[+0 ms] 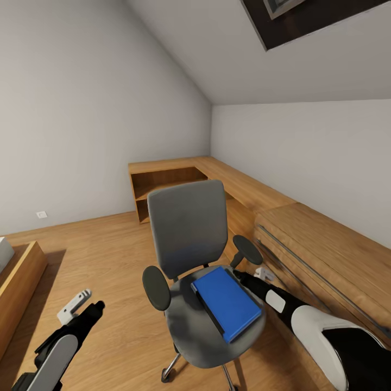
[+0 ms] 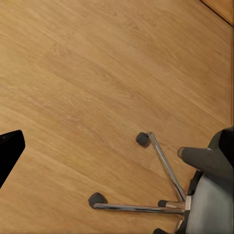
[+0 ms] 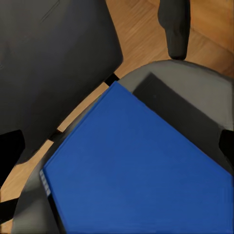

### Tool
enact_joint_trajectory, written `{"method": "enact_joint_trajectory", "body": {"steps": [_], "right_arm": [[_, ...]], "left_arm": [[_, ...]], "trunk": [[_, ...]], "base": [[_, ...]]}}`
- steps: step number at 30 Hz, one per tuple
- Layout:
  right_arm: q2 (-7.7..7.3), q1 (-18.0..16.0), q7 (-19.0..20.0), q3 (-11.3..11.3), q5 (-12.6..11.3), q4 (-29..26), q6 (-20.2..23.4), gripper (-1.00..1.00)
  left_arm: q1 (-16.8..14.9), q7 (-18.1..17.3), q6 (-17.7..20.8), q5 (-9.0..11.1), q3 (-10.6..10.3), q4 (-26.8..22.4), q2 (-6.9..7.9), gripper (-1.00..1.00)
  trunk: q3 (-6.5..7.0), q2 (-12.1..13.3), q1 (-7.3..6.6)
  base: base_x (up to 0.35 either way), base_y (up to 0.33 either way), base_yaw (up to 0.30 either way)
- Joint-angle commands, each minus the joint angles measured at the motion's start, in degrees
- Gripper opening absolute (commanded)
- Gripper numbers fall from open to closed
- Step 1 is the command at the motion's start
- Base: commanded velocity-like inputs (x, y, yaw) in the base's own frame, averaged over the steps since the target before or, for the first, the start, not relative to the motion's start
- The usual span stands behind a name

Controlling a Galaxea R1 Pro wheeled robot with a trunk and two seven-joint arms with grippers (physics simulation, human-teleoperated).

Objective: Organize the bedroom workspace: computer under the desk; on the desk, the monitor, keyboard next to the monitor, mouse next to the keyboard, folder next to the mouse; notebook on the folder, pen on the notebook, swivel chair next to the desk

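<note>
The swivel chair point(image 1: 187, 233) stands in the middle of the wooden floor, its grey back upright and its black armrests out to the sides. The bright blue folder point(image 1: 226, 303) lies flat on the grey seat, dark spine toward the chair's right side. My right gripper point(image 1: 262, 273) hovers by the chair's left armrest, just over the folder's far corner. In the right wrist view this gripper point(image 3: 118, 146) is open, its fingers point(image 3: 9, 151) spread wide above the folder point(image 3: 136, 170). My left gripper point(image 1: 76, 307) hangs open over bare floor, left of the chair, with the chrome base point(image 2: 165, 195) in its view.
A low light-wood shelf unit point(image 1: 163, 182) runs along the far wall and turns down the right wall as a cabinet point(image 1: 326, 244) close behind the chair. Another wooden piece point(image 1: 16, 288) stands at the left edge. Open floor lies between it and the chair.
</note>
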Motion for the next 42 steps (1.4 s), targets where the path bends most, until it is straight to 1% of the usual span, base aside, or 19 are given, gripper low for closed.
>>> {"method": "enact_joint_trajectory", "body": {"steps": [1,6,13,19,25,29,31,33,42], "right_arm": [[-0.01,0.0,0.5,0.5,-0.6,0.4,-0.3,1.0],[-0.07,0.2,1.0,0.5,-0.7,2.0,-1.7,1.0],[-0.06,0.3,0.9,0.5,-0.8,2.2,-1.7,1.0],[-0.1,0.3,0.9,0.5,-0.9,2.2,-1.7,1.0],[-0.16,0.3,1.0,0.5,-1.0,2.2,-1.7,1.0],[-0.17,0.3,2.9,0.5,-0.8,2.2,-1.7,1.0],[-0.17,0.3,3.2,0.5,-0.8,2.2,-1.7,1.0],[-0.17,0.3,3.8,0.5,-0.7,2.2,-1.7,1.0],[-0.19,0.4,4.0,0.5,-0.7,2.2,-1.9,1.0]], "left_arm": [[0.0,0.4,0.2,0.2,-0.1,-0.4,0.05,1.0],[0.1,0.4,0.1,0.3,0.0,-1.0,0.11,1.0],[0.1,0.4,0.2,0.3,0.0,-1.0,0.1,1.0],[0.1,0.4,0.2,0.3,0.0,-1.0,0.14,1.0],[0.1,0.4,0.3,0.3,-0.1,-1.0,0.17,1.0],[0.1,0.4,0.3,0.3,-0.1,-1.0,0.17,1.0],[0.1,0.4,0.3,0.3,-0.1,-1.0,0.17,1.0],[0.1,0.4,0.3,0.3,-0.2,-1.0,0.14,1.0],[0.1,0.3,0.4,0.3,-0.1,-1.0,0.17,1.0]], "trunk": [[-0.05,0.0,0.0],[-0.05,0.0,0.0],[-0.05,0.0,0.0],[-0.05,0.0,0.0],[-0.05,0.0,0.0],[-0.05,0.0,0.0],[-0.05,0.0,0.0],[-0.41,-0.8,0.44],[-2.03,-4.4,2.41]], "base": [[0.0,0.0,0.0],[0.0,0.0,0.0],[0.0,0.0,0.003],[0.0,0.0,0.142],[0.0,0.0,0.034],[0.0,0.0,0.003],[0.0,0.0,0.0],[0.0,0.0,0.0],[0.0,0.0,0.0]]}}
